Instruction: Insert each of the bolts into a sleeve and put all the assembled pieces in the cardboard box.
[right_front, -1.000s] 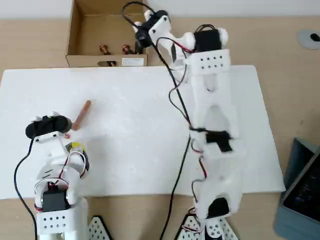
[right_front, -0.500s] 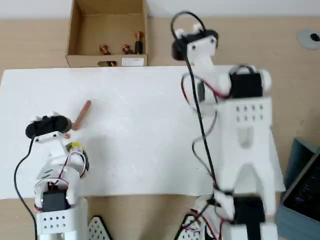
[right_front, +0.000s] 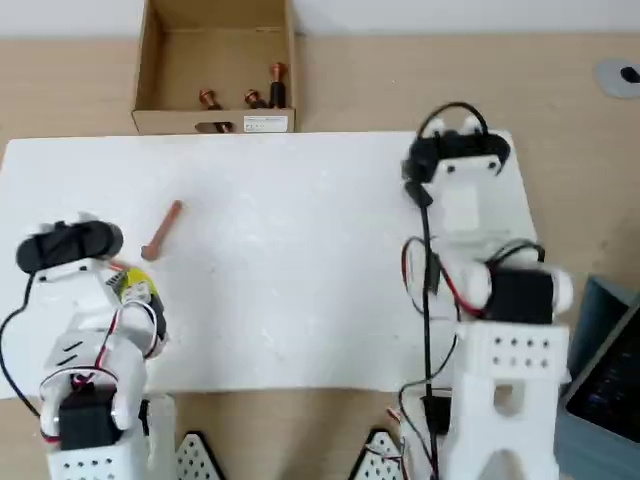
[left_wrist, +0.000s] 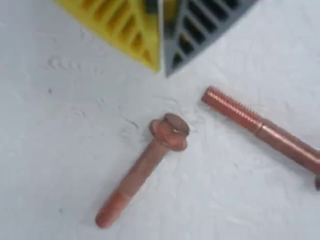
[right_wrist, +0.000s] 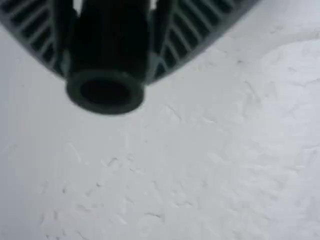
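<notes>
Logged right gripper (right_wrist: 107, 65) drawn back from cardboard box (right_front: 150, 60) since 1.0 s ago, clenched on black sleeve (right_wrist: 105, 92), well off box front. Found left gripper (left_wrist: 161, 65) clamped shut, empty, beside bolts (left_wrist: 142, 172), well apart from box; open mat (right_front: 300, 260) between

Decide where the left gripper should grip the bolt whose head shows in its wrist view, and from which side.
Grip the bolt mid-shank, from straight above, closing across its length. It lies flat on the mat, so only its sides are free. Its flanged head is wider and close to the tip of the other bolt; the shank has bare mat either side.
</notes>
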